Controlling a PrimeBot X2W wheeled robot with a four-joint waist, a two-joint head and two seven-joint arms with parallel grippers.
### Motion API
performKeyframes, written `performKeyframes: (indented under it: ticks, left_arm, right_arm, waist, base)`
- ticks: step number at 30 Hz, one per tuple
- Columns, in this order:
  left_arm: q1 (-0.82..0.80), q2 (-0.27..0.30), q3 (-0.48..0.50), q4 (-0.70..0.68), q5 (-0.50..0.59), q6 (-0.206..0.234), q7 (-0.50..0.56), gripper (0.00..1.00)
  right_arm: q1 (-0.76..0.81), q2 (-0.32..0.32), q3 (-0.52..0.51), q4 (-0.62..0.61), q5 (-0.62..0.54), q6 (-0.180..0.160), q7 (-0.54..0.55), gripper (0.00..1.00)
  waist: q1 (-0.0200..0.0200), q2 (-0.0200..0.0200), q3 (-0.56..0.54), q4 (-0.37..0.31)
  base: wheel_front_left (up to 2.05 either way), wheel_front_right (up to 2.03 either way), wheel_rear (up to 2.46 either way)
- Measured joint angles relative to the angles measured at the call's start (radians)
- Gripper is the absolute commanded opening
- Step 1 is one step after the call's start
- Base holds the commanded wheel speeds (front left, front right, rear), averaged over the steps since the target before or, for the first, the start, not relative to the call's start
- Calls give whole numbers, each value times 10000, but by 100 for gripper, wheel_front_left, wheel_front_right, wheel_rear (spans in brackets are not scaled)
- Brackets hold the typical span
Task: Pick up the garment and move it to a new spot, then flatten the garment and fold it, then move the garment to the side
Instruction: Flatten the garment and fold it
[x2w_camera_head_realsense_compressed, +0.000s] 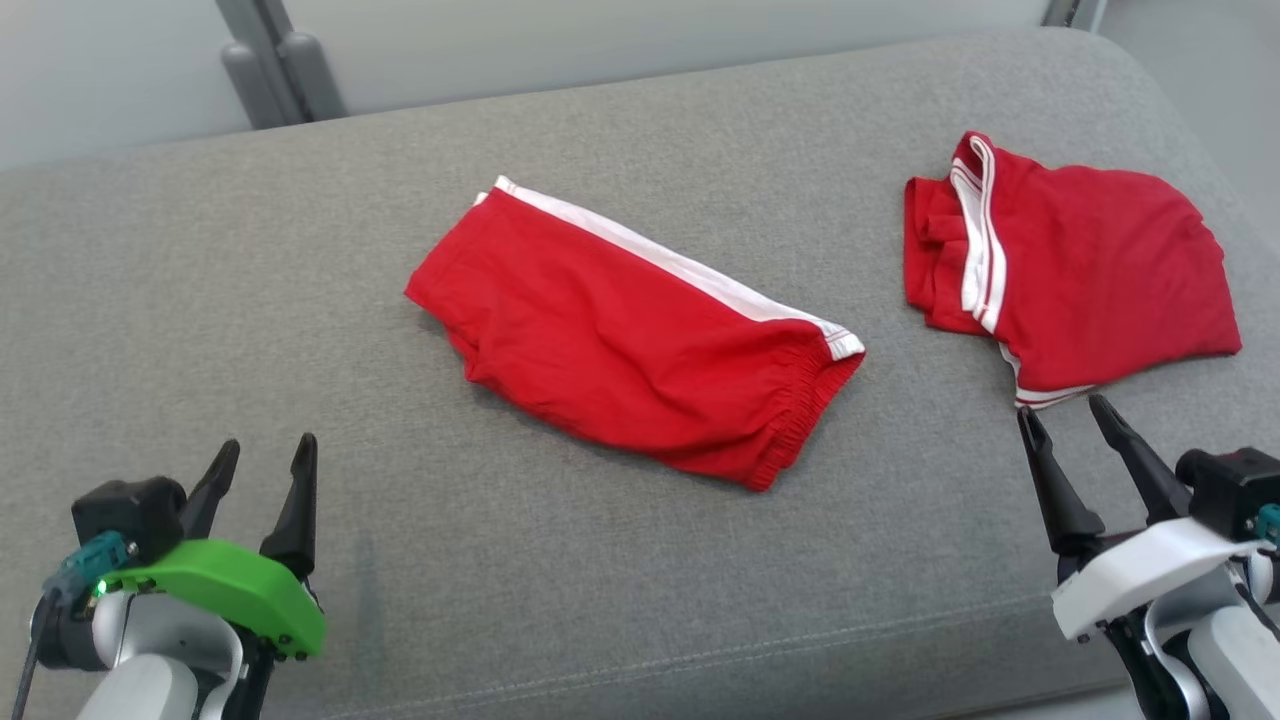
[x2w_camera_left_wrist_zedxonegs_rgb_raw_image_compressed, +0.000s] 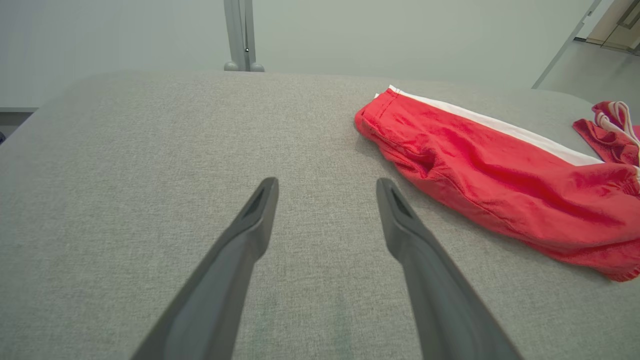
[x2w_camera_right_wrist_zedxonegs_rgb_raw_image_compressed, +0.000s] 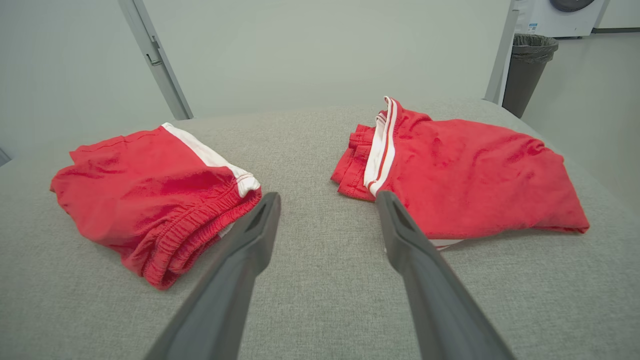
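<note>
Head view, A: which garment is live?
B: my guess is the centre red shorts (x2w_camera_head_realsense_compressed: 630, 340), mid grey cushion (x2w_camera_head_realsense_compressed: 200, 250). They look folded in half, white stripe on the far edge. Rumpled at the right end is the second pair (x2w_camera_head_realsense_compressed: 1070, 270), well apart
A: how to do it right?
B: if it's the move-aside, pinch through all layers at waistband end and leg end together and lift level, or the fold drops open
A: pincers?
B: left gripper (x2w_camera_head_realsense_compressed: 270, 443) spread wide, empty, over bare cushion by the front edge. Right gripper (x2w_camera_head_realsense_compressed: 1061, 406) also wide, empty, tips just short of the second pair's hem, not touching as far as I can tell
</note>
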Motion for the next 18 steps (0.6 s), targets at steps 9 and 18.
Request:
performKeyframes:
  ticks: [9, 18]
  left_arm:
    - [1452, 6, 192, -399, 197, 209, -832, 100]
    - [2158, 136, 633, -796, 257, 322, -1446, 100]
  right_arm:
    - [895, 132, -209, 6, -387, -77, -2, 100]
    - [1479, 385, -376, -33, -727, -81, -27, 100]
  waist:
    - [0, 0, -660, 802]
    - [0, 0, -928, 1061]
  base:
    - [0, 0, 0]
    - [0, 0, 0]
